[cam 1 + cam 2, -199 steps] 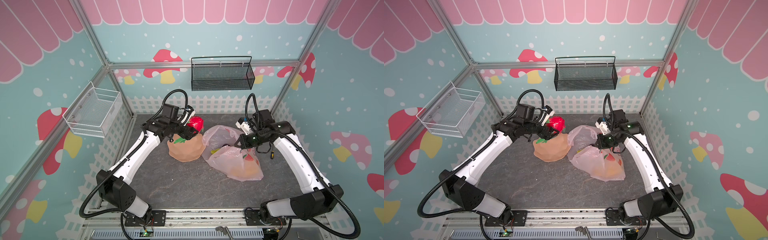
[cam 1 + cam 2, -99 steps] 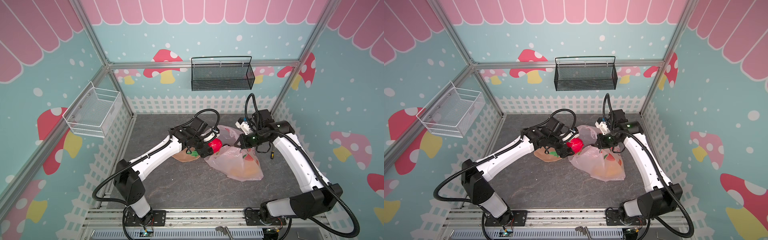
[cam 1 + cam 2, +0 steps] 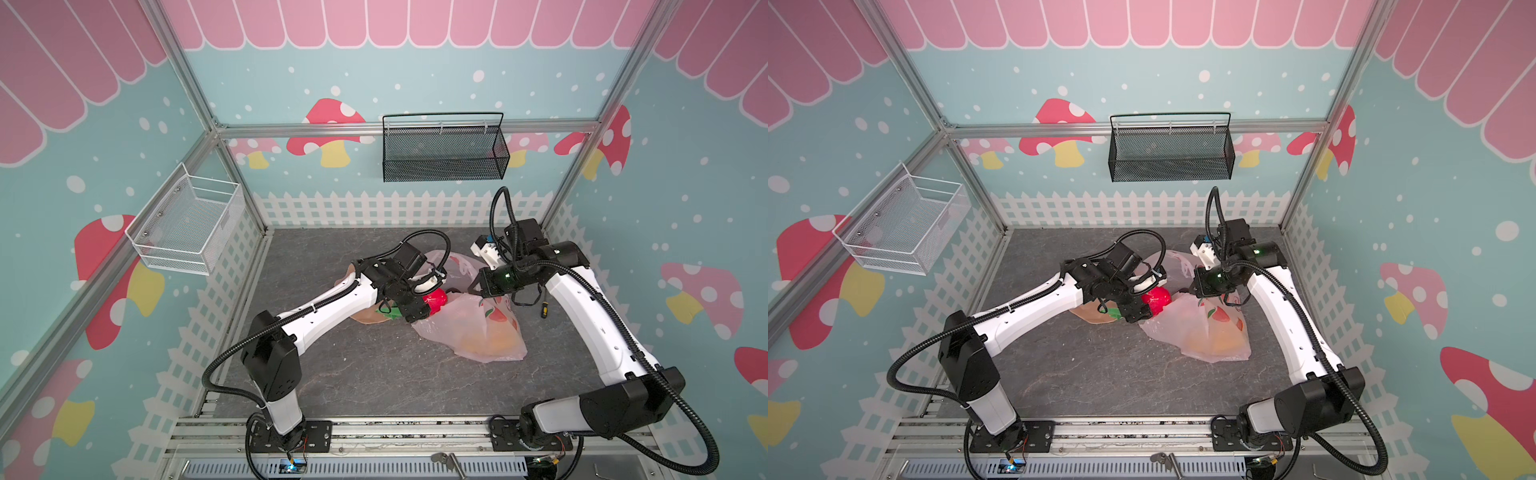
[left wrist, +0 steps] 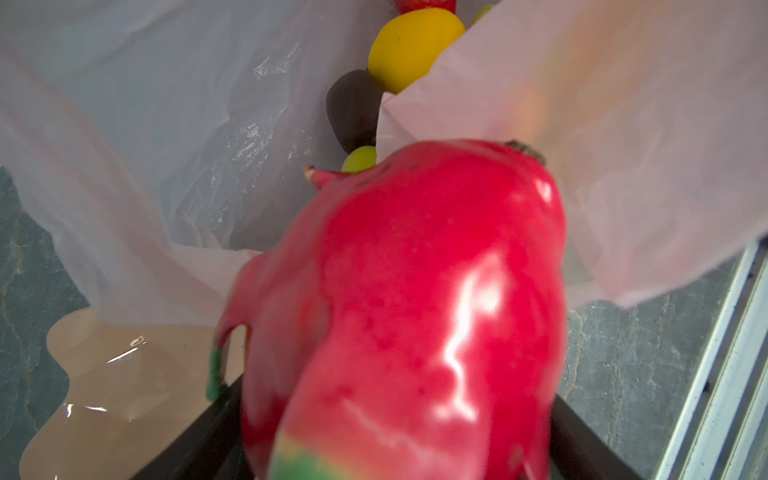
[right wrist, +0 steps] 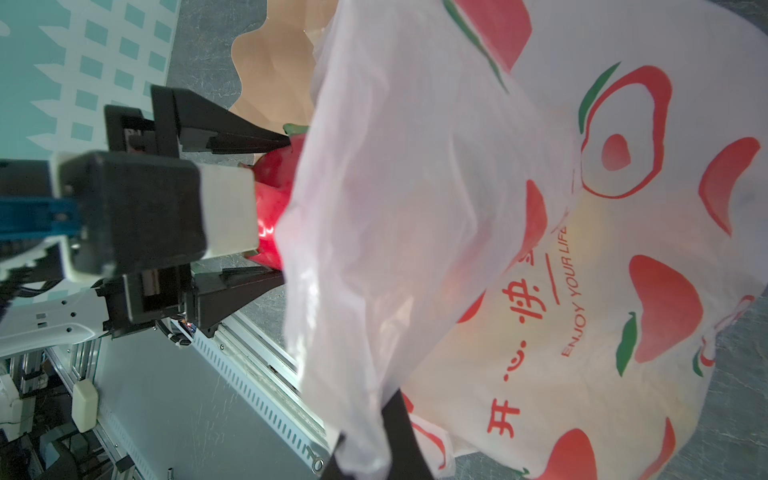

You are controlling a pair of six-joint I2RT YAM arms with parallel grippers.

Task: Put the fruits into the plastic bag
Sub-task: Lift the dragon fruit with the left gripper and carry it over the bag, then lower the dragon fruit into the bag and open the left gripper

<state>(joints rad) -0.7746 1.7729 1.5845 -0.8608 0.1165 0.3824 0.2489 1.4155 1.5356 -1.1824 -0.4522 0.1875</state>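
Below, grey marbled floor [image 3: 365, 374], plastic bag [image 3: 478, 328], mushroom-print walls [image 3: 270, 75]

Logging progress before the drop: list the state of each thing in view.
dragon fruit: gripped, at the bag mouth, not yet released.
left gripper: shut on the dragon fruit.
right gripper: shut on the bag's rim, holding it up.
bag: mouth open, fruits inside.
dish: partly hidden under the left arm.
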